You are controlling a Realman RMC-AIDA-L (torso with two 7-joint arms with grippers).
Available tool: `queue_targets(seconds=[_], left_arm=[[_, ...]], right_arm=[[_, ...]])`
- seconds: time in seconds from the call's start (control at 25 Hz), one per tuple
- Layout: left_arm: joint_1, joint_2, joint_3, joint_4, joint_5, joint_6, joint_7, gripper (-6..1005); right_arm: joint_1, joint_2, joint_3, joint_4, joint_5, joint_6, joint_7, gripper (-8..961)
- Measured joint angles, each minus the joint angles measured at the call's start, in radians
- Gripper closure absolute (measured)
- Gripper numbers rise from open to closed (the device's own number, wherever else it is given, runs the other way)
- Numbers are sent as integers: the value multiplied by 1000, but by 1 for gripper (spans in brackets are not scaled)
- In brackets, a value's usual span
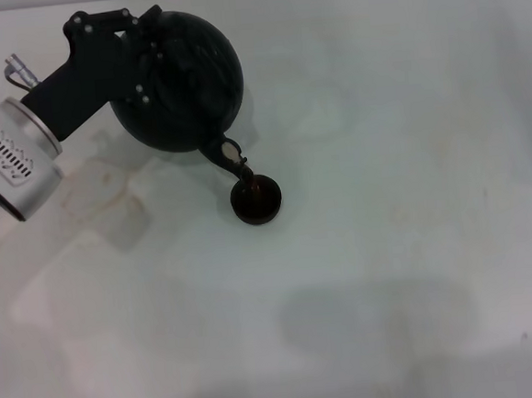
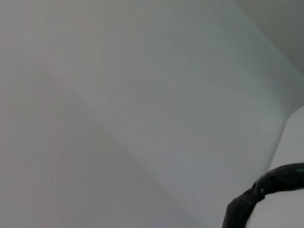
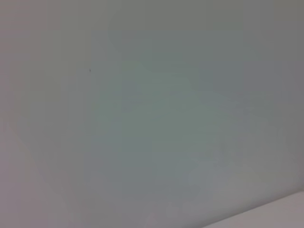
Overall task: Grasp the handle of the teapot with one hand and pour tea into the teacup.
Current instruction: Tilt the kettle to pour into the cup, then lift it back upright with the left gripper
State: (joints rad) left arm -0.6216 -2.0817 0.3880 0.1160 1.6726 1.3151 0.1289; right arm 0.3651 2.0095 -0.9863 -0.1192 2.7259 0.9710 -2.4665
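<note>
The round black teapot (image 1: pixel 192 76) is held off the white table and tilted, its short spout (image 1: pixel 227 154) pointing down over the small dark teacup (image 1: pixel 256 200). A thin dark stream runs from the spout into the cup. My left gripper (image 1: pixel 138 54), black on a silver arm, is at the pot's top left and shut on the handle, which it mostly hides in the head view. A dark wrapped arc of the handle (image 2: pixel 266 187) shows in the left wrist view. The right gripper is out of view.
The white table (image 1: pixel 410 151) runs wide to the right and front of the cup. Faint pale stains (image 1: pixel 110 207) lie on the table under my left arm. A soft grey shadow (image 1: pixel 376 315) lies at the front middle.
</note>
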Motion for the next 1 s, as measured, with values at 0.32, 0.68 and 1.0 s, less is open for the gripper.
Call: queue_targets(seconds=[0.32,0.68,1.0], left_arm=[[0,0,0,-1,-2,1,2,896],[5,0,-8,-24,-42,40,-6,895],[8,-1,-9,-42,-44,52,-7,894]], right_arm=[[2,0,0,1,-1,-14,0,126],[9,0,-2,1,-6,-34,0,126],[9,0,-4,1,-8,-51,0,126]])
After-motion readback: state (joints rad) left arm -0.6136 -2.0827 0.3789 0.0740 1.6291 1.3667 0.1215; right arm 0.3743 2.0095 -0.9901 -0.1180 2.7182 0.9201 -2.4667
